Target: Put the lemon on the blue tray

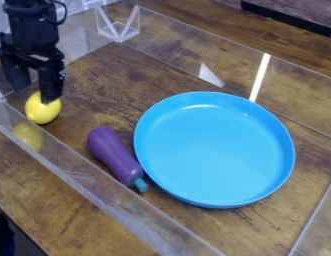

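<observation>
1. Lemon rests on the wooden surface, close beside the transparent wall and well apart from the blue tray; the purple eggplant lies between fruit and tray.
2. The step in hand, as I judge it, is getting a sound grip on the fruit; the carrying comes after.
3. To do it well, center the fingers over the lemon's widest part, lower them on both sides, then close gently. Smooth, rounded skin could slip out of a pinch made too high or off to one side.
4. Mind the wall: a finger coming down on that side could catch it or push the fruit along it. Once gripped, the lemon should go straight up, clear of the eggplant, before heading for the tray.
5. The gripper has its fingers spread, with nothing pinched between them.
6. Relative to it, the lemon sits just below the fingertips in the view, very near the right-hand one in the picture; whether they touch, I cannot tell.
</observation>
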Tool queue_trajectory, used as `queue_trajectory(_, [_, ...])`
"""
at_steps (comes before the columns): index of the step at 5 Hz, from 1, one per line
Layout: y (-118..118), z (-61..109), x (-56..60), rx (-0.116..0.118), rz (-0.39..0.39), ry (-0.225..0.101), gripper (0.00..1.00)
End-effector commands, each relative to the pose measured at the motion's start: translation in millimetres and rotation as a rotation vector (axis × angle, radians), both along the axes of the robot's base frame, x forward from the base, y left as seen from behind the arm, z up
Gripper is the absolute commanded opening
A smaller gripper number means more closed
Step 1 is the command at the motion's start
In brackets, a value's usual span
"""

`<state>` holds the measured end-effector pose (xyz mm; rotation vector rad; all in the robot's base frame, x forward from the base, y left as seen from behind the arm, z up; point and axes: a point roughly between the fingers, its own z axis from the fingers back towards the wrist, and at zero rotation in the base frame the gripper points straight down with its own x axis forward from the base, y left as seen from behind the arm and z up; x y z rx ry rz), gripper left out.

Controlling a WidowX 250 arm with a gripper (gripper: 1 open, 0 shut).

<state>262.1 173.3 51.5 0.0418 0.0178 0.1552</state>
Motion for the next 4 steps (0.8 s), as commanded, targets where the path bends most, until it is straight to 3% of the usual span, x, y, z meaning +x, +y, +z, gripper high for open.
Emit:
queue_trajectory(1, [-2,6.2,3.2,0.018,0.02,-0.027,1.0])
queue_trajectory(2, [-4,1.1,2.7,0.015,0.047,-0.023,1.0])
queue_trajectory(4, [-13,-6.1,7.0,0.013,-0.088,-0.01,1.0])
